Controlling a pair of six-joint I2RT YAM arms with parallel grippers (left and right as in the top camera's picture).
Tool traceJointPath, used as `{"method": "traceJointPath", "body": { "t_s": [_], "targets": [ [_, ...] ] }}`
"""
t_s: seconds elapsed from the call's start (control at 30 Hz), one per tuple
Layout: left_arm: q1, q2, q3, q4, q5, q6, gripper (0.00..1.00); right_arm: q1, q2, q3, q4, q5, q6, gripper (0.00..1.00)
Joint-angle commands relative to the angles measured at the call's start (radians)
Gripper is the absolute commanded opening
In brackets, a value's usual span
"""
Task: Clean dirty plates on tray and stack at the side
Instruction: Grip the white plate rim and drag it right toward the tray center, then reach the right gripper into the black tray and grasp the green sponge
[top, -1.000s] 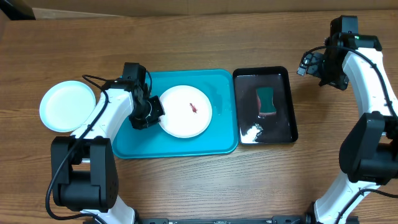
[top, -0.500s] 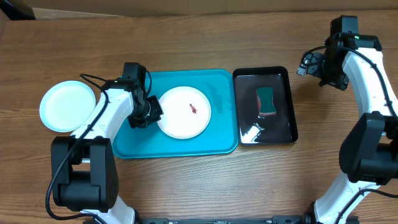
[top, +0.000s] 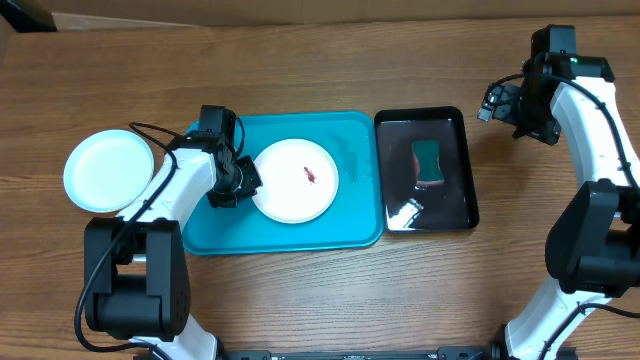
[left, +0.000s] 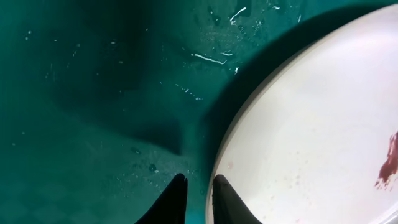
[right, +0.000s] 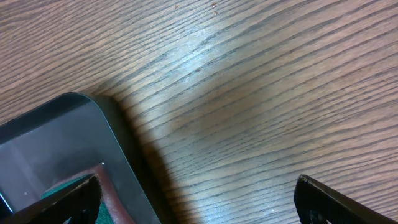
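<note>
A white plate (top: 294, 181) with a small red-brown smear (top: 311, 175) lies on the turquoise tray (top: 350, 225). My left gripper (top: 248, 184) is at the plate's left edge. In the left wrist view its fingers (left: 198, 180) are slightly open around the plate's rim (left: 231, 143), one finger on the plate and one over the tray floor (left: 93, 93). A pale, light-blue plate (top: 108, 170) sits on the table left of the tray. No yellow-green plate is in view. My right gripper (top: 493, 102) is open and empty above bare table (right: 249, 93), right of the black tray.
A glossy black tray (top: 465, 200) stands right of the turquoise tray and holds a green sponge (top: 429, 160). Its corner shows in the right wrist view (right: 93, 124). Water drops lie on the turquoise tray floor.
The white plate and my left gripper have shifted slightly to the left on the tray. The right arm has not moved.
</note>
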Motion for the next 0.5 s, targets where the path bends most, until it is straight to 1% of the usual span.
{"method": "traceJointPath", "body": {
  "t_s": [0.0, 0.27, 0.4, 0.47],
  "targets": [
    [-0.014, -0.021, -0.007, 0.014, -0.010, 0.046, 0.18, -0.001, -0.006, 0.006, 0.005, 0.003, 0.004, 1.00],
    [-0.032, -0.021, -0.009, 0.017, -0.014, 0.073, 0.19, -0.001, -0.006, 0.006, 0.006, 0.002, 0.005, 1.00],
    [-0.045, -0.020, -0.027, 0.038, -0.014, 0.072, 0.19, -0.001, -0.006, 0.006, 0.080, -0.016, 0.005, 1.00],
    [-0.048, -0.020, -0.042, 0.058, -0.015, 0.072, 0.19, -0.001, -0.006, 0.007, 0.067, -0.128, 0.005, 1.00]
  ]
}}
